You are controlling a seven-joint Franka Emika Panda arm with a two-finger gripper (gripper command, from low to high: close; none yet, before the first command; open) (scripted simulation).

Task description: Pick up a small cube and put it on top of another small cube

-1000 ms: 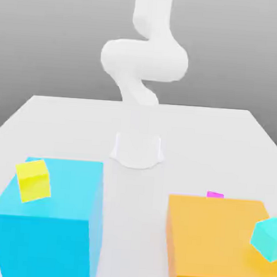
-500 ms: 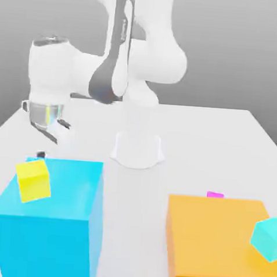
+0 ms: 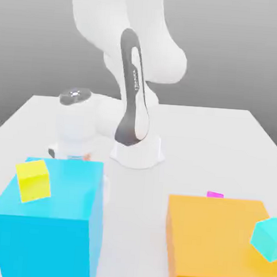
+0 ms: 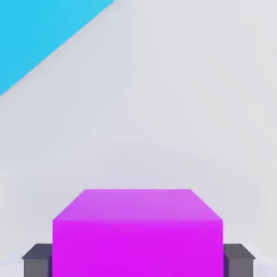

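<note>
White table (image 3: 222, 141) carried a big cyan block (image 3: 47, 222) and an orange block (image 3: 221, 240). I saw the end effector (image 4: 138, 259) closed on the magenta cube (image 4: 138, 232), behind the cyan block near the table.

Large blocks: two are counted, one cyan block (image 3: 48, 216) and one orange block (image 3: 220, 245).
Small cubes: four are counted. One yellow cube (image 3: 33, 180), one teal cube (image 3: 268, 238), one magenta cube (image 4: 138, 232) near the cyan block, and a second magenta cube (image 3: 215, 194) well apart from it.
Robot arms: one is counted (image 3: 132, 94).
</note>
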